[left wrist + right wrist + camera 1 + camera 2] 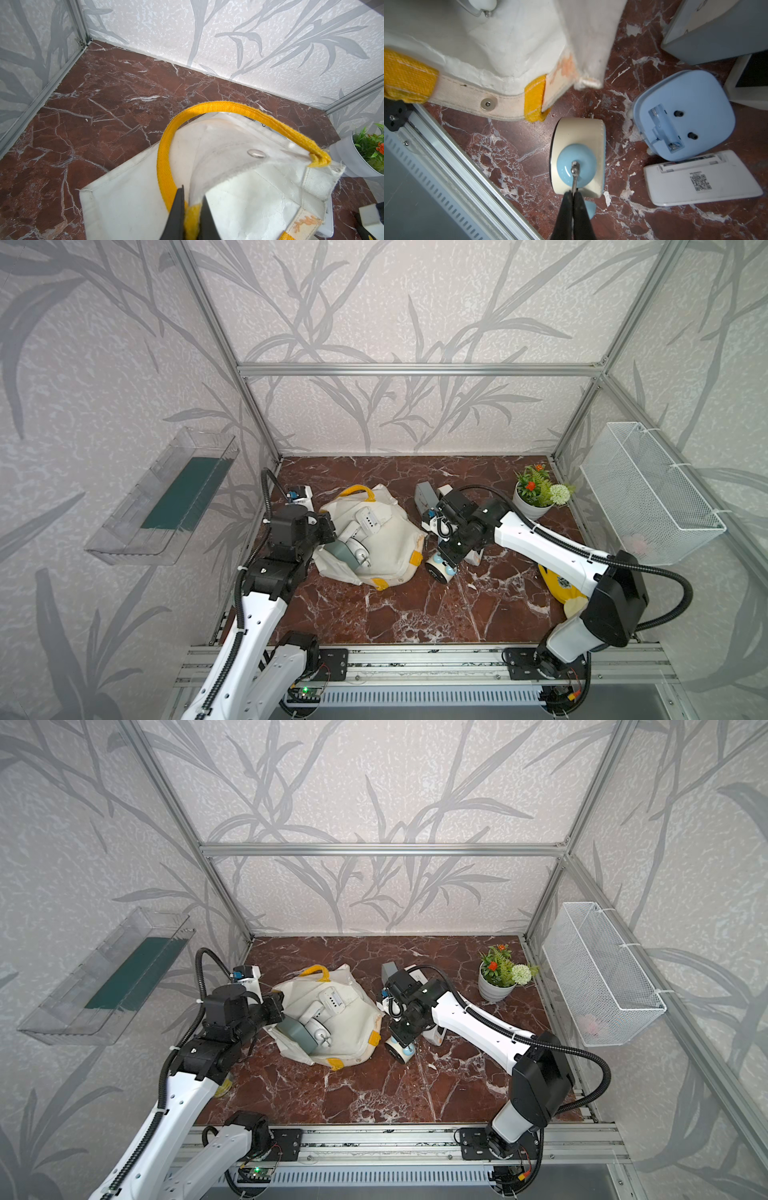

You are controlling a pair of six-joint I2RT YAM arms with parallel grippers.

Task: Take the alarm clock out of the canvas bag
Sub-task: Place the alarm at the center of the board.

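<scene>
- A red-brown marble table (415, 614) forms the floor of a metal-framed cell with leaf-patterned walls.
- The canvas bag (395, 543) is cream-white with yellow patches. In both top views it lies slumped left of centre, its mouth open toward the overhead camera. Several other clocks (361, 539) lie inside it.
- The left gripper (193, 192) is clamped on the bag where a yellow strap (228, 108) meets the rim. This probably pins the soft cloth and keeps the mouth from collapsing while the other arm works.
- The right gripper (573, 193) is pinched tight on the thin metal handle (574, 178) on top of the alarm clock (579, 133). That slim handle looks like the one part narrow enough for the jaws, since the round body seems too wide.
- The alarm clock is outside the bag, over the marble just beside the bag's yellow-patched corner and clear of the cloth. I cannot tell whether it rests on the table or hangs slightly above it.
- The clock is a small drum-shaped twin-bell model. It has a cream casing, a dark rim at the face and 2 glossy pale blue bells (576, 164) under the silver handle.
</scene>
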